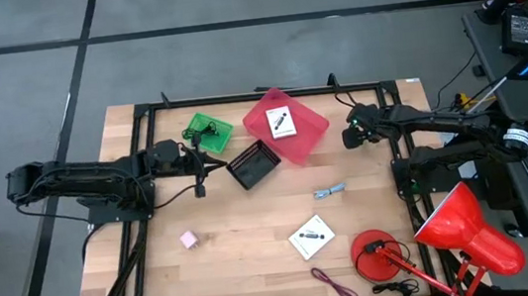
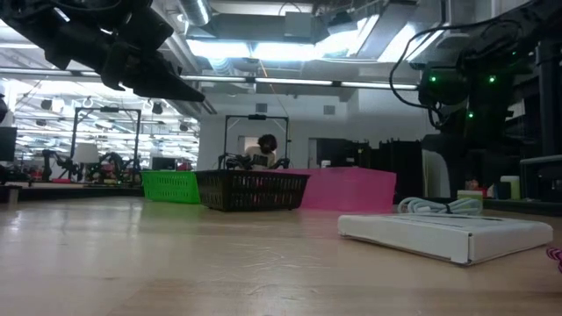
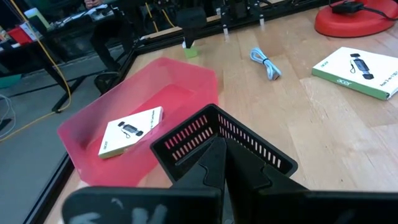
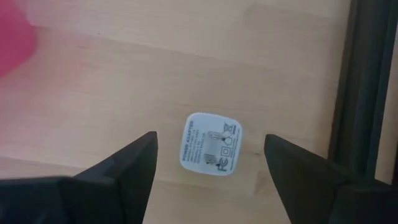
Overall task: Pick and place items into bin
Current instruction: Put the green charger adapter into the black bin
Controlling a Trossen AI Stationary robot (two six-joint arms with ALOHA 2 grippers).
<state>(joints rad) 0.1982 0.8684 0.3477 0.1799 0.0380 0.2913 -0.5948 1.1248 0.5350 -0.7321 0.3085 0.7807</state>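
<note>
Right tool point(image 4: 210, 163) is hovering, fingers apart, over a white power adapter point(image 4: 211, 144) lying at the desk's point(image 1: 246, 250) two o'clock. Small, rigid, likely light and slick; its flat sides are offering the best purchase. Left tool point(image 1: 196, 166), fingers together, is waiting at ten o'clock.

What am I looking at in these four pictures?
Two robot arms at a wooden table, each ending in a two-finger gripper. One picture looks straight down, one looks level across the tabletop, and two come from cameras on the arms' wrists.

The left gripper is shut, beside a black basket; it holds nothing that I can see. The right gripper is open, its fingers either side of a small white power adapter lying on the table, not touching it.

A pink bin holds one white card. A green basket stands near it. A second card, a pink cube, a grey-blue piece, a maroon cord and a red lamp lie loose.
</note>
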